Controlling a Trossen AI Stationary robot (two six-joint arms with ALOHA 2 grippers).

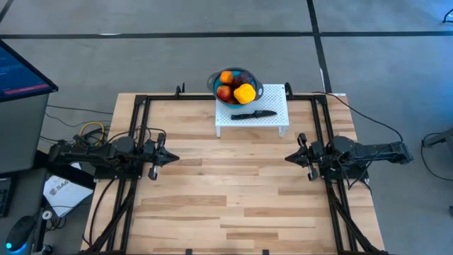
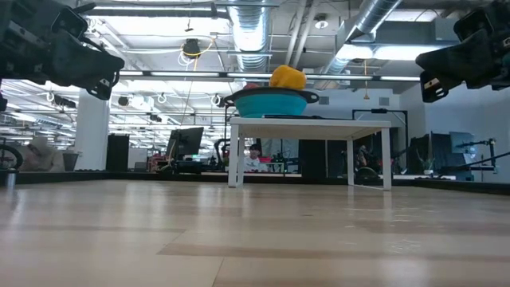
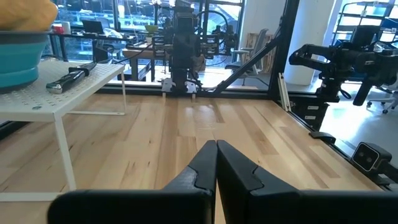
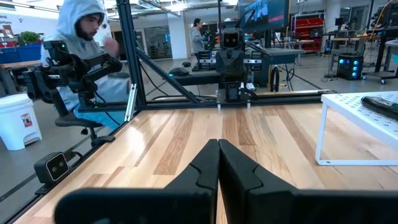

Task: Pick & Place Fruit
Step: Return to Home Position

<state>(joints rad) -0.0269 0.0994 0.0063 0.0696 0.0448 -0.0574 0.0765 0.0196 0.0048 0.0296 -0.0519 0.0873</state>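
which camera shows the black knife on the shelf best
The high view: the slim black knife lies whole on the white perforated shelf, beside the round blue bowl. The left wrist view shows the knife from its handle end, the right wrist view only one end, the low view nothing clear.

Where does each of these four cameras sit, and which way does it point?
High view: above the table, looking straight down; shows both arms, left gripper and right gripper facing each other.
Low view: at table-top height, facing the white shelf and room; arms at upper corners.
Left wrist view: on the left arm, facing across the table; own shut fingers show.
Right wrist view: on the right arm, facing the opposite way; own shut fingers show.
Shared: all four see the shelf.
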